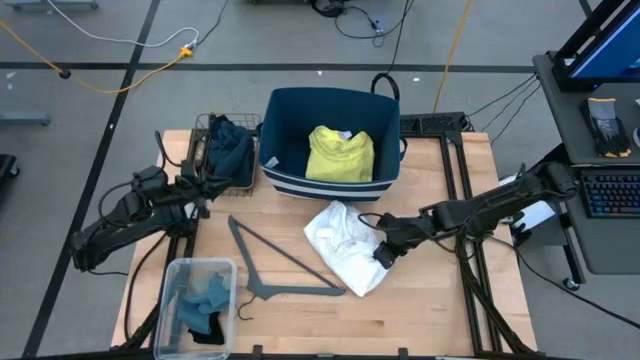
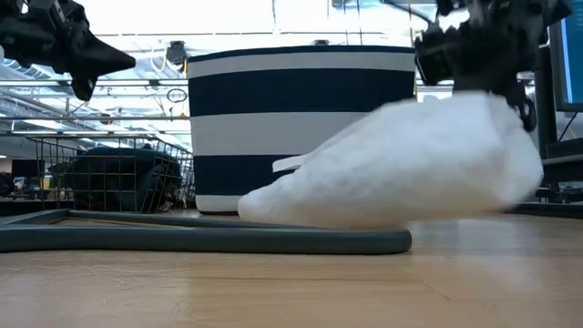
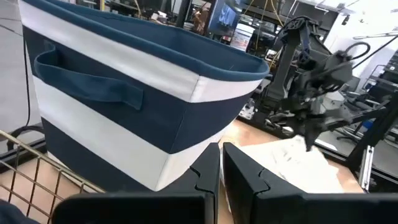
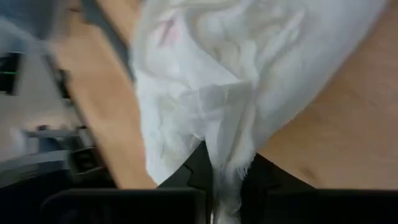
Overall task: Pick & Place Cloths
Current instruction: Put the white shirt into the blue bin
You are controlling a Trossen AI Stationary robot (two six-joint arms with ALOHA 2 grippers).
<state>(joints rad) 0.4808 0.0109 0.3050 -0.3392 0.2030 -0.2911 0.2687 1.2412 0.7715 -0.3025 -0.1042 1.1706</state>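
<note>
White cloth gripped on the table; one yellow cloth already binned.

The right gripper (image 1: 383, 250) was closed on the edge of the white cloth (image 1: 345, 243), a fold of fabric being pinched between its fingers in the right wrist view, while most of the cloth was draped on the table (image 1: 420, 310) just in front of the striped bin (image 1: 330, 178), one end raised at the gripper. A yellow cloth (image 1: 340, 155) was seen lying inside the bin, so that part was judged done. Dark cloths were left in the wire basket (image 1: 228, 152) and the clear container (image 1: 194, 305). The left gripper (image 1: 203, 190) was held shut and empty beside the basket. The grey hanger (image 1: 283, 268) was left untouched.
</note>
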